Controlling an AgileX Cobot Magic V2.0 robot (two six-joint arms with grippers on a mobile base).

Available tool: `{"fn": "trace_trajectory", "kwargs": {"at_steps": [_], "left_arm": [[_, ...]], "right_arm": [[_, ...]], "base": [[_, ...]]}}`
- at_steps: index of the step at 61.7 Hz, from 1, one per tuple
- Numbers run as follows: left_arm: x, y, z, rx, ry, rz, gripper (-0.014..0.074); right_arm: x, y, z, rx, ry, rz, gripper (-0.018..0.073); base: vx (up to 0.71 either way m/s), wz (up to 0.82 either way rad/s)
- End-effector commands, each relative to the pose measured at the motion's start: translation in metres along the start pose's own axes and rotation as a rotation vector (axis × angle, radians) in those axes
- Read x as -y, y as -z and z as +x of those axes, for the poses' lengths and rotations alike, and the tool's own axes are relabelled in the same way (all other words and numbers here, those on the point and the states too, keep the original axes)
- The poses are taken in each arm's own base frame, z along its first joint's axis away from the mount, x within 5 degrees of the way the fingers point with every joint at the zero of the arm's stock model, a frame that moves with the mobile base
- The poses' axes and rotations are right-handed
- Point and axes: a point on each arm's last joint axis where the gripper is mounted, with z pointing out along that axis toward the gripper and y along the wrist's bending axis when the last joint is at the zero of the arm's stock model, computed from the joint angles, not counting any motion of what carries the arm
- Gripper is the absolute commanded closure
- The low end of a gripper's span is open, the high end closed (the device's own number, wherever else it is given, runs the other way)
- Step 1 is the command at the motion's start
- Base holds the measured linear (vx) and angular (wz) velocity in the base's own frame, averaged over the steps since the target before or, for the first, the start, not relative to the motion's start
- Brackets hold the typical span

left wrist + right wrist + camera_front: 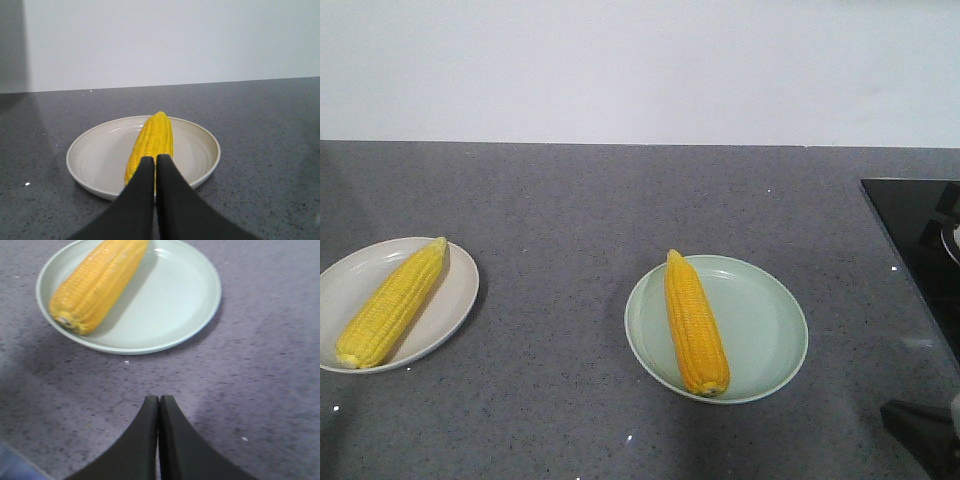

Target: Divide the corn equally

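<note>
Corn: two cobs, one per plate.
Left cob (392,303): on cream plate (455,300), tip toward 1 o'clock.
Right cob (695,324): on green plate (770,325), tip toward 11 o'clock.
Left gripper (156,162): jaws closed, empty, before the cream plate.
Right gripper (159,402): jaws closed, empty.
Cut off: cooktop (920,235) at frame's right edge.

My left gripper (156,159): black fingers pressed tip to tip, no gap, nothing between them. Points forward, held low and near level in left wrist view. My right gripper (159,399): fingers likewise pressed together, nothing held, angled downward in right wrist view. In front view I see only dark piece of right arm (920,425) at lower right corner. Left arm outside front view.
</note>
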Motion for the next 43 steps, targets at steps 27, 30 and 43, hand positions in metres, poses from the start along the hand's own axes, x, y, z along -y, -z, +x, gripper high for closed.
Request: {"fn": "trace_trajectory", "kwargs": {"at_steps": [27,30,43], "left_arm": [[0.0,0.001,-0.002,0.067,0.009,0.003,0.0603],[0.0,0.001,-0.002,0.067,0.009,0.003,0.0603],[0.0,0.001,-0.002,0.067,0.01,0.003,0.0603]], "right_arm": [[0.007,-0.001,0.065,0.456,-0.2,0.303,0.0565],[0.006,0.001,0.066,0.446,-0.169,0.31,0.0565],[0.01,0.011,0.065,0.532,-0.128,0.433,0.0565]], "base": [[0.0,0.0],[0.0,0.0],[0.0,0.0]]}}
